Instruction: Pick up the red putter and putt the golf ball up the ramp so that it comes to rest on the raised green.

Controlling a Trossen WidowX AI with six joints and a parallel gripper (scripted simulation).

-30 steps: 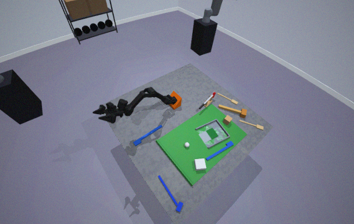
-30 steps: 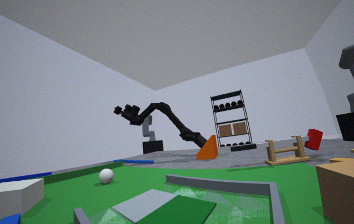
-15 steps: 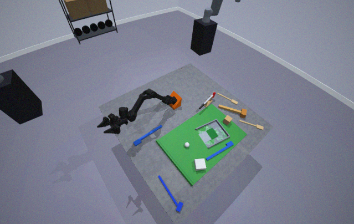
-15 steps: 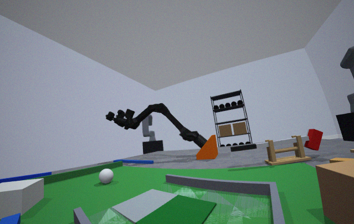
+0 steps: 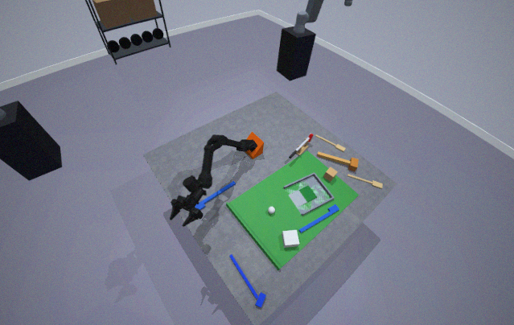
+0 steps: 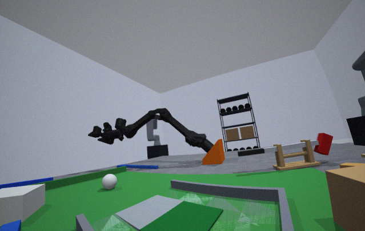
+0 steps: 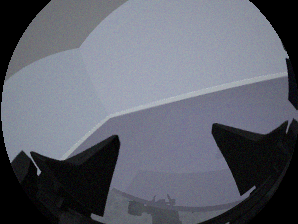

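Your pincer (image 5: 186, 213) hangs in the air with its jaws spread wide and nothing between them; the wrist view shows both dark fingertips well apart, with only floor and wall beyond. Just beside it, partly under the arm in the top view, lies a blue putter (image 5: 215, 195) on the grey mat (image 5: 178, 159).

Farther out from the pincer is the green turf (image 5: 258, 226), and on it the white golf ball (image 5: 271, 209) rests in the open, apart from everything. Past the ball stands the grey-walled frame (image 5: 328, 193), the one container-like thing here; inside it are the grey ramp (image 5: 298, 198) and the raised green (image 5: 309, 194), with no ball in it.

Well apart from the pincer, beyond the far edge of the turf, the red putter (image 5: 302, 144) lies across a small wooden stand (image 5: 301, 150). The top view gives you only a thin shaft with a red tip there; the exterior view shows the red head (image 6: 323, 143) held off the ground past the stand (image 6: 293, 156).

The orange base block (image 5: 255, 144) sits at the arm's root.
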